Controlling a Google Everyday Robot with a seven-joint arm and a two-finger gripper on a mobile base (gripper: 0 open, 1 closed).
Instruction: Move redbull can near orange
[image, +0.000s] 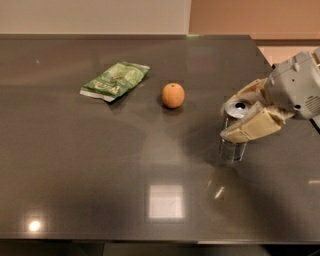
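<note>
The redbull can (232, 149) is a slim silvery can with a shiny round top, at the right of the dark table. My gripper (240, 117) comes in from the right and is shut on the can, one cream finger (251, 127) in front of it and one behind. The can looks lifted slightly off the table, with its reflection beneath it. The orange (173, 95) is a small round fruit that sits on the table up and to the left of the can, well apart from it.
A green crinkled snack bag (115, 79) lies left of the orange. The dark glossy table (75, 165) ends at a right edge just behind my arm and at a front edge near the bottom of the view.
</note>
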